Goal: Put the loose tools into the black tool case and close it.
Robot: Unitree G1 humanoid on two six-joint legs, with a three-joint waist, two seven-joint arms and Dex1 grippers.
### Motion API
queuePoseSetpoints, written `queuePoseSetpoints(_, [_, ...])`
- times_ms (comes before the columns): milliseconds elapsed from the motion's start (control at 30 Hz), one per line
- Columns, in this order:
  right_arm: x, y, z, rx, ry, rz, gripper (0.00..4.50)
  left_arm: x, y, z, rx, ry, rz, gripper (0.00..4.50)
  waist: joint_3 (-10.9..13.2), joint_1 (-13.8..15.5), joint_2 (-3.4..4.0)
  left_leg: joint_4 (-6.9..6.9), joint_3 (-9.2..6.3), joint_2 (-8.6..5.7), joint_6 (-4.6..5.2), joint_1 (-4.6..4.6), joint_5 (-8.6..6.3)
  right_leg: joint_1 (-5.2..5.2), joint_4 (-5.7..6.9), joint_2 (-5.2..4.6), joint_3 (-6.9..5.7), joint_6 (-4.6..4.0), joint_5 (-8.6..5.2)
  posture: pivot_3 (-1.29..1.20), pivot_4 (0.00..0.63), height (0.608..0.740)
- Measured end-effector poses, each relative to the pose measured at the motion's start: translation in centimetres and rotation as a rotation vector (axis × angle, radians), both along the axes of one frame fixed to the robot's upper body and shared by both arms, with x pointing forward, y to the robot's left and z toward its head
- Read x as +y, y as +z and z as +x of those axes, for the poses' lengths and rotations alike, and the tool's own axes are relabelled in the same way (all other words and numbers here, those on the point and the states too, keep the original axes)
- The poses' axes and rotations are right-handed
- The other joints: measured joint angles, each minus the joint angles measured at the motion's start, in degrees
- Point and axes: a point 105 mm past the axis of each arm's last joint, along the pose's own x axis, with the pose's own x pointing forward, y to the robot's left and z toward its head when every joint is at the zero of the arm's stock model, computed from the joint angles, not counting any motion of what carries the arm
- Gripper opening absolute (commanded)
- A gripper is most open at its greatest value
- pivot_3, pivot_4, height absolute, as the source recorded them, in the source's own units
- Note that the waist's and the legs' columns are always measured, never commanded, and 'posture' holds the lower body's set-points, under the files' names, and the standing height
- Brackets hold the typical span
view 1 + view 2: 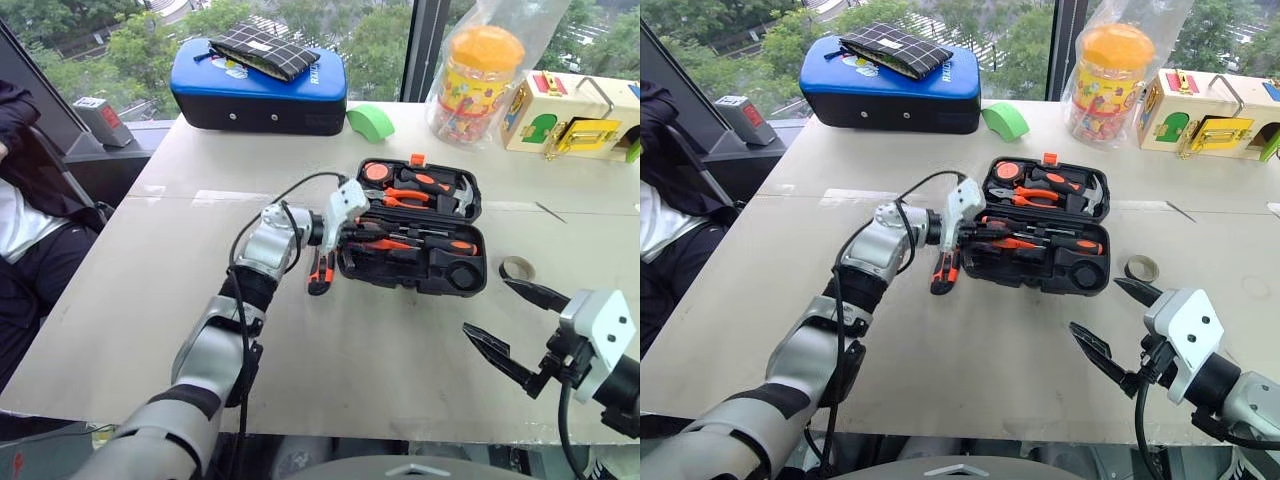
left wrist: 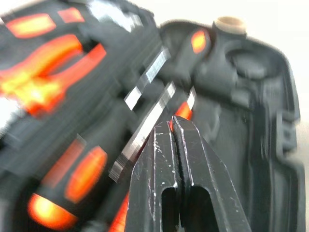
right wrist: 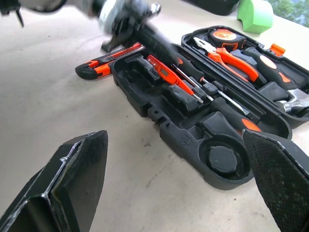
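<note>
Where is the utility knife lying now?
The utility knife lies on the table, just outside the left end of the open black tool case, below the left tool.

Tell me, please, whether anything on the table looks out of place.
Yes: the utility knife lies on the table against the open tool case's end, and the tape roll sits on the table off its opposite end, while the case's round slot stands empty.

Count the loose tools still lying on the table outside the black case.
2. The utility knife lies on the table against the open tool case's left end, beside the left gripper. The tape roll sits just past its right end. Nothing else seems hidden.
</note>
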Motion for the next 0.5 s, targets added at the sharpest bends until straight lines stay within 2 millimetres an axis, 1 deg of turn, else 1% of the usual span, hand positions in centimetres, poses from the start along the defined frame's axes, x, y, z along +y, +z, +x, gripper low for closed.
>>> queuePoseSetpoints(200, [0.0, -0.2, -0.1, 0.009, -0.003, 0.0, 4.5, -0.2, -0.4, 0.4, -0.042, 0.012, 0.026, 0.01, -0.01, 0.43, 0.0, 0.02, 0.04, -0.01, 0.0, 0.05, 0.0, 0.06, 0.01, -0.03, 0.03, 0.0, 0.0, 0.0, 0.15, 0.74])
queuePoseSetpoints(267, [-0.1, -0.2, -0.2, 0.01, -0.002, -0.001, 4.5, -0.5, -0.3, 1.1, -0.042, 0.065, 0.016, 0.01, -0.02, 0.57, -0.01, 0.06, 0.0, -0.02, 0.0, 0.06, 0.0, 0.11, 0.02, -0.05, -0.03, 0.0, 0.01, 0.0, 0.15, 0.74])
queuePoseSetpoints(400, [-0.1, -0.3, -0.4, 0.017, -0.005, 0.001, 4.5, -0.6, -0.1, 1.8, 0.021, 0.139, -0.022, 0.01, -0.03, 0.34, 0.0, 0.07, 0.02, -0.03, 0.01, 0.15, 0.0, 0.17, 0.04, -0.03, 0.0, 0.0, 0.0, 0.0, 0.15, 0.74])
queuePoseSetpoints(500, [-0.1, -0.2, -0.3, 0.01, -0.005, 0.002, 4.5, -0.8, -0.2, 1.8, 0.073, 0.159, -0.029, 0.01, -0.03, 0.3, 0.0, 0.05, 0.01, -0.03, 0.01, 0.15, 0.0, 0.17, 0.04, -0.01, -0.02, 0.0, 0.0, 0.0, 0.15, 0.74])
